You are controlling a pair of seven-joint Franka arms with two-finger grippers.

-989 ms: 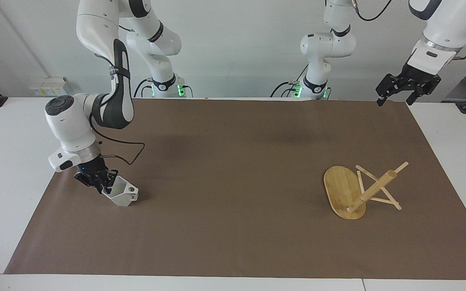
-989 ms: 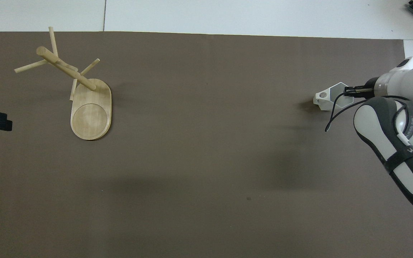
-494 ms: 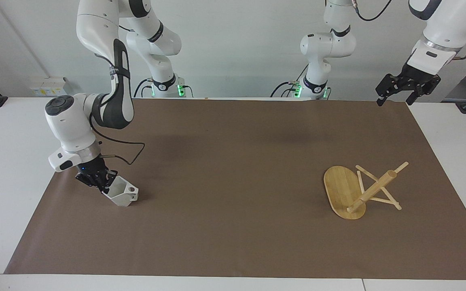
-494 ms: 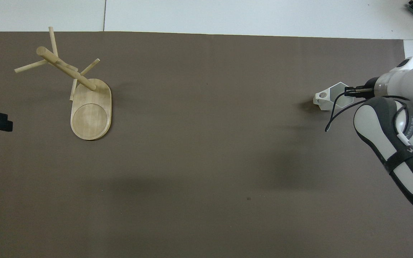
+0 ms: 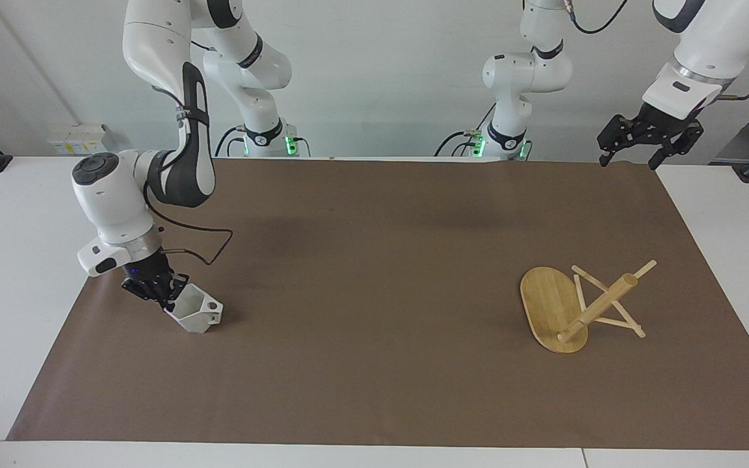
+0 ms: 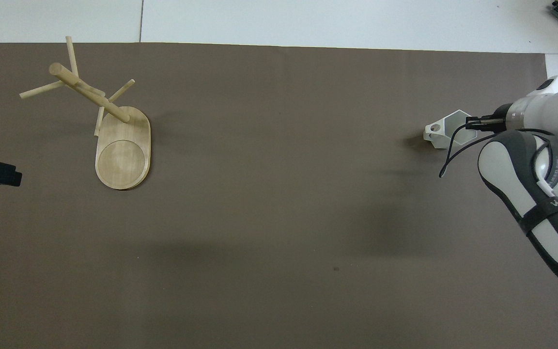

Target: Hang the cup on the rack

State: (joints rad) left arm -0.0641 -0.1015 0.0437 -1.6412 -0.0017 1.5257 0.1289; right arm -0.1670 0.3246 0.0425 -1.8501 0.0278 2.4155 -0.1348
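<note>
Cup (image 5: 196, 312) is sitting tilted on the brown mat (image 5: 374, 273) toward the right arm's end of the table, its handle pointing toward the table's middle, while the right gripper (image 5: 165, 294) is clamping its fingers on the cup's rim. Rack (image 5: 579, 304) is standing well apart from it, toward the left arm's end, its post leaning and its pegs crossing. Left gripper (image 5: 631, 148) is hanging with fingers spread wide over the mat's edge at the left arm's end, waiting.
</note>
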